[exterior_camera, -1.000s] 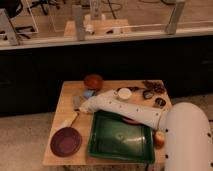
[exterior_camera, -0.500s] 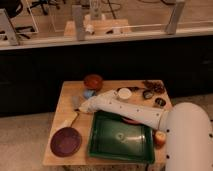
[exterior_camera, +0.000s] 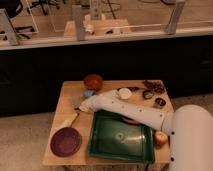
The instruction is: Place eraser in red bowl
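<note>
Left of centre on the worktop (exterior_camera: 165, 102), I see the eraser (exterior_camera: 75, 101), grey, flat. My claw (exterior_camera: 83, 106) sits just beside it; grip state I cannot tell. Red bowl (exterior_camera: 93, 81) stands behind, near the far edge.

Looks like an office or lab test area. Small wooden table (exterior_camera: 67, 150) on pale speckled floor, backed by a low dark partition (exterior_camera: 100, 65) topped with glass panes in metal posts. Beyond the partition, wheeled chair bases and another wooden table. White robot arm over the near table, gripper (exterior_camera: 81, 106) near its left half.
</note>
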Robot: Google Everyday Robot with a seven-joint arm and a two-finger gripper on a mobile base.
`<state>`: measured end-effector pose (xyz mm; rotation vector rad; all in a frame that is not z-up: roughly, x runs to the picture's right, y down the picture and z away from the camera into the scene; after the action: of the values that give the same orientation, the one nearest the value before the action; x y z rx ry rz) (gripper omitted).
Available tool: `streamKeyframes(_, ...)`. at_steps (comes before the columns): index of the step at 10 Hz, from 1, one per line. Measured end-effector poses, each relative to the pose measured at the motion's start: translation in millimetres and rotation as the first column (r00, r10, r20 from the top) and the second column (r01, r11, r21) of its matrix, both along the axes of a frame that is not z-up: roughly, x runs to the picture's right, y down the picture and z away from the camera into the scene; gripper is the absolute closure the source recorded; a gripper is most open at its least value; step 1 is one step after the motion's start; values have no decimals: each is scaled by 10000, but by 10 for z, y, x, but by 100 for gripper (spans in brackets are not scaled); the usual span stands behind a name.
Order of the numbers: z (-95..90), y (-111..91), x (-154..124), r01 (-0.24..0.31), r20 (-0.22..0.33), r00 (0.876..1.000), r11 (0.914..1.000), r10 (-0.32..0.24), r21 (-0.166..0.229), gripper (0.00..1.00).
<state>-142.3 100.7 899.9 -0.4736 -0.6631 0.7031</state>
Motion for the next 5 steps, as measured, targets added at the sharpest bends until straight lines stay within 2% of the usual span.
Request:
streamKeyframes(2,-111,-87,37,21,21,10000,9999,-21,114,100)
streamKeyframes(3,-231,-206,102,44,-39,10000,9997,-43,239,100)
streamKeyframes(5,-302,-318,182,54,-150,9999,9991,-48,429,100)
